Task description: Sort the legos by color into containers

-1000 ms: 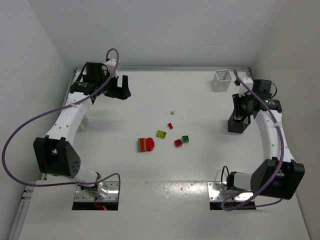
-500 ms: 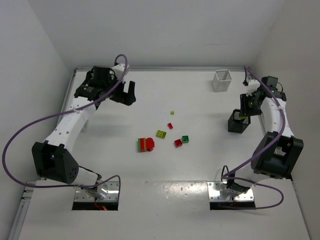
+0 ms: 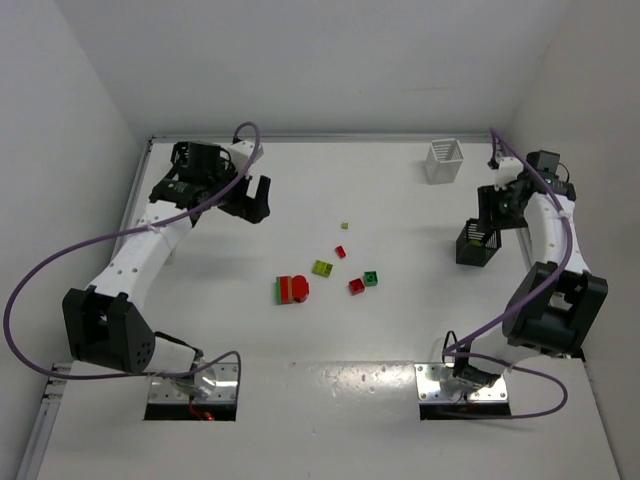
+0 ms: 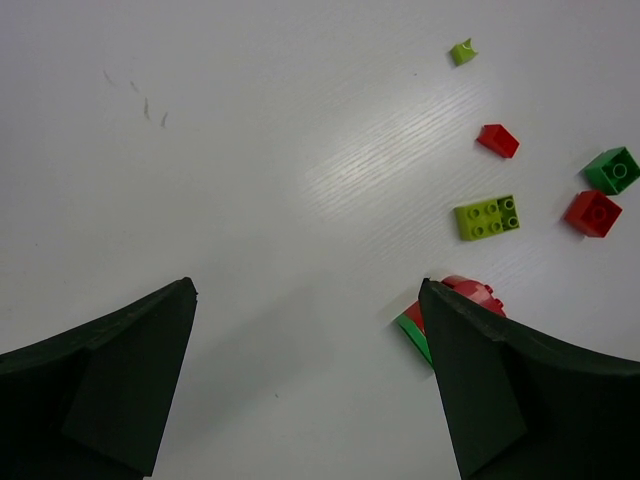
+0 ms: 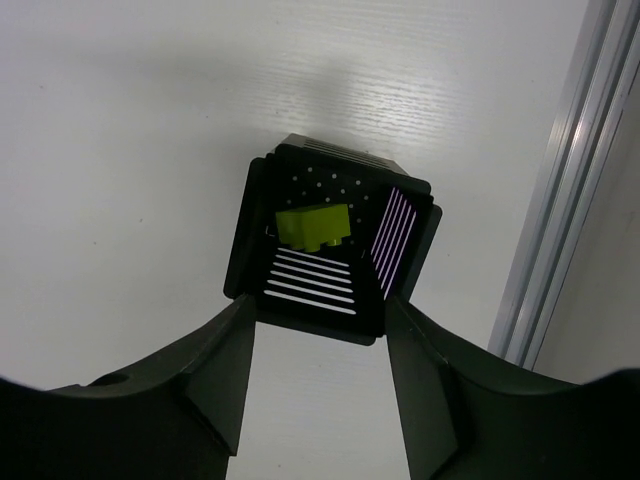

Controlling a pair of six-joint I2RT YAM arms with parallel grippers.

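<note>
Right end effector (image 5: 318, 322) hangs, jaws apart, over the black slatted plastic basket (image 5: 250, 240) at the white table's (image 3: 400, 330) 3 o'clock, a yellow-green plastic brick (image 5: 312, 225) inside. Left end effector (image 4: 305, 290) gapes empty.

Table (image 3: 230, 320) open on left and near side; legos (image 3: 322, 267) scattered mid-table; black basket (image 3: 474, 248), white basket (image 3: 443, 162) obstruct far right.

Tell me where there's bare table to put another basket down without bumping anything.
The widest bare stretch runs along the far edge between the left gripper and white basket. The near strip between the loose bricks and arm bases is free too. Crowded: the middle around the bricks, and by the black basket.
</note>
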